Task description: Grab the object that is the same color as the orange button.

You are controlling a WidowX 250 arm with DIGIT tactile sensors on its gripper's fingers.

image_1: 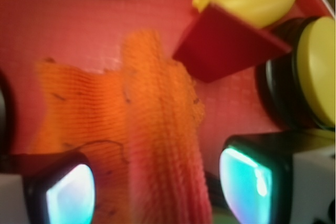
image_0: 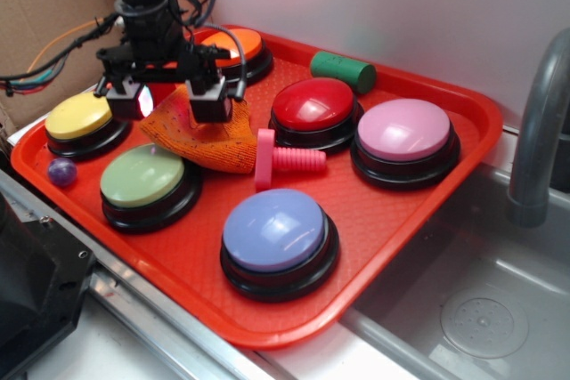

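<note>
OK, my gripper [image_0: 171, 104] is over the cloth [image_0: 200, 144], fingers spread, one pad [image_1: 71, 195] on each side of a raised ridge of fabric, nothing pinched yet. Cloth lies mid-tray [image_0: 419, 220] between the yellow button [image_0: 80, 117], green button [image_0: 142, 175] and red button [image_0: 313, 104], just short of the orange button [image_0: 233, 44], touching the pink bolt [image_0: 285, 161].

Risks as I see them:
- knit is loose; closing on only the ridge top could let it slip out on lift
- if I'm too high, pads shut on air
- cloth edge rests against the bolt, so a lift may drag or roll it
- red block [image_1: 228, 45] and banana [image_1: 257, 1] sit near on the yellow button side; a sideways drift would knock them
</note>
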